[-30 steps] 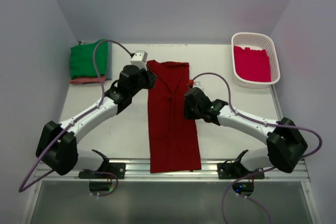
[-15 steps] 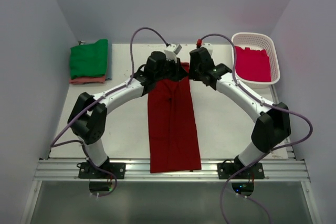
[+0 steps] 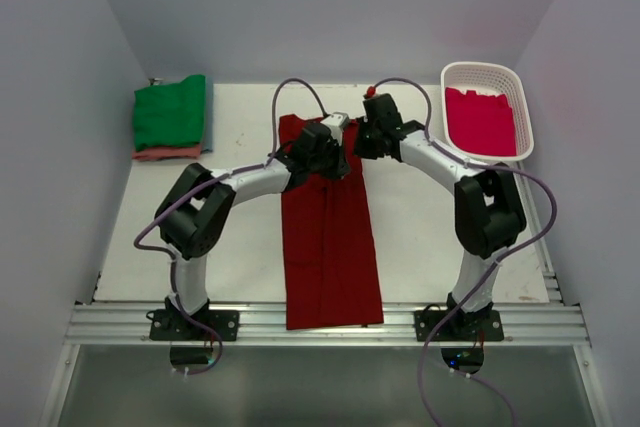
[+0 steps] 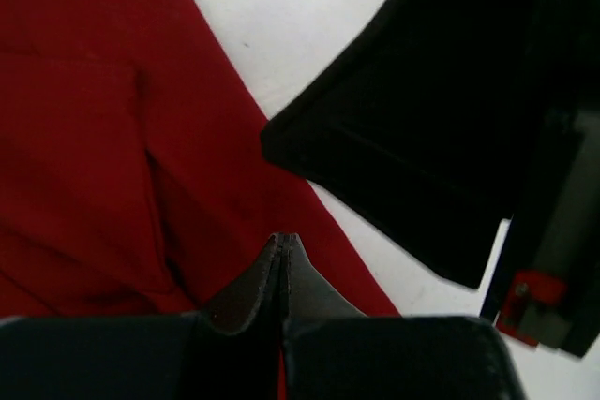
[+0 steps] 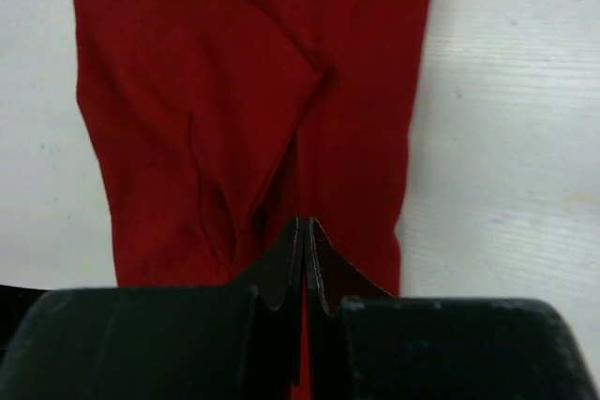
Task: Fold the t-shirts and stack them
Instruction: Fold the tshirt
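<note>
Two grippers meet at the far end of a dark red t-shirt (image 3: 330, 237), seen from above. It is folded into a long strip that runs down the middle of the table (image 3: 450, 247) to its near edge. The left gripper (image 3: 340, 159) and the right gripper (image 3: 360, 144) sit just beside each other at the strip's far right corner. A green t-shirt (image 3: 170, 112) lies folded on a salmon-pink t-shirt (image 3: 165, 154) at the far left. A crimson-pink t-shirt (image 3: 480, 122) lies in the white basket (image 3: 485, 69) at the far right.

From the left wrist, the fingers are pressed tightly together, tips in the air above the red cloth near its edge. The right gripper's black housing is close by over bare tabletop.

From the right wrist, those fingers are likewise clenched, tips above the shirt's end, where a diagonal fold crosses the cloth. Neither pair nips any cloth.
</note>
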`<state>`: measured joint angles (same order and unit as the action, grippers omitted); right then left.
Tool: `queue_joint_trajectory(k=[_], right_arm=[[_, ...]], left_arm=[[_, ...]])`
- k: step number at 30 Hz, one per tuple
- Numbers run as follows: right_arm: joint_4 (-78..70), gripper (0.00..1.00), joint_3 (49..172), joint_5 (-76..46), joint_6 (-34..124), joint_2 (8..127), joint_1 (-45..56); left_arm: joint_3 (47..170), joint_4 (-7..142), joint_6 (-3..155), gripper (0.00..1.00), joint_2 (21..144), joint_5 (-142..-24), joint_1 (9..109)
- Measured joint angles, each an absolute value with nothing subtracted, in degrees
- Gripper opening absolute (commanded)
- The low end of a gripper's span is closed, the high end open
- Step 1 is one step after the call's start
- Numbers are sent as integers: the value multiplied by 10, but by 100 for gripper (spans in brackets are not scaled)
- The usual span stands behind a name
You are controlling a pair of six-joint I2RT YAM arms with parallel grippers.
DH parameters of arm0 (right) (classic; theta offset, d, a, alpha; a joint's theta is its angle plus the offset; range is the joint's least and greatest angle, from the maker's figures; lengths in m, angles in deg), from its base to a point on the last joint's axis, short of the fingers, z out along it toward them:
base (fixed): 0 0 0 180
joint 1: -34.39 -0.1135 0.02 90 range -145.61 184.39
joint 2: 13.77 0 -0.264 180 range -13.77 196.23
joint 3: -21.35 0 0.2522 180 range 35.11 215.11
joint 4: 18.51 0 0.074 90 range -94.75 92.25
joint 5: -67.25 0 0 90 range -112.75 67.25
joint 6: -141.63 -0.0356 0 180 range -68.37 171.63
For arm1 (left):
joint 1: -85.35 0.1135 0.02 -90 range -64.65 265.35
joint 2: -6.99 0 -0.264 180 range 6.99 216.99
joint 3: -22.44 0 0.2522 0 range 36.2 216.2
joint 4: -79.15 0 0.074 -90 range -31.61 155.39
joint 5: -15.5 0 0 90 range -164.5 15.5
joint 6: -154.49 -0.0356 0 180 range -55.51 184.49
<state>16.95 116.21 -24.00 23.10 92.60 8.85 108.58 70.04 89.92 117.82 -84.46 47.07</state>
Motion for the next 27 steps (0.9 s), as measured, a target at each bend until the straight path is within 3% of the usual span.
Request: queue_joint_trajectory(k=[5, 12, 18, 27], right_arm=[[138, 0, 1162, -186, 224, 967, 88], [131, 0, 1159, -175, 222, 1014, 89], [128, 0, 1135, -175, 222, 1014, 89], [125, 0, 1135, -175, 222, 1017, 89]], left_arm=[[1112, 698, 894, 7, 1197, -784, 475], [1219, 664, 884, 43, 1262, -741, 509], [1325, 624, 856, 50, 1322, -735, 531], [1421, 548, 811, 47, 1408, -766, 530]])
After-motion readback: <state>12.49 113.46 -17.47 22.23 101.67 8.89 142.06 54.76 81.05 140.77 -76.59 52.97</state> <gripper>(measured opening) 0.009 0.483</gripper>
